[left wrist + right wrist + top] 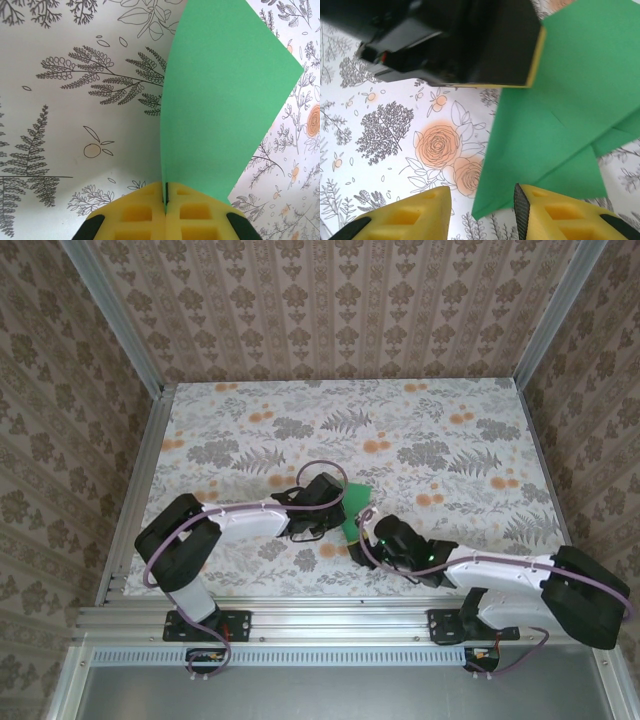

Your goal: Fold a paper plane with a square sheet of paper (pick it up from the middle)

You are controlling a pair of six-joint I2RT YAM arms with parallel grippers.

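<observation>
The left gripper (165, 200) is clenched on the green paper (220, 100) and holds it on edge over the table (400, 430), apparently to pin the folded layers together. At the paper's lower corner, the right gripper (482, 200) stands with jaws parted, grasping nothing.

Beige damask wallpaper (330, 300) is lining three walls, aluminium posts (112, 317) are framing the corners, and a floral cloth (300, 420) is covering the table.
</observation>
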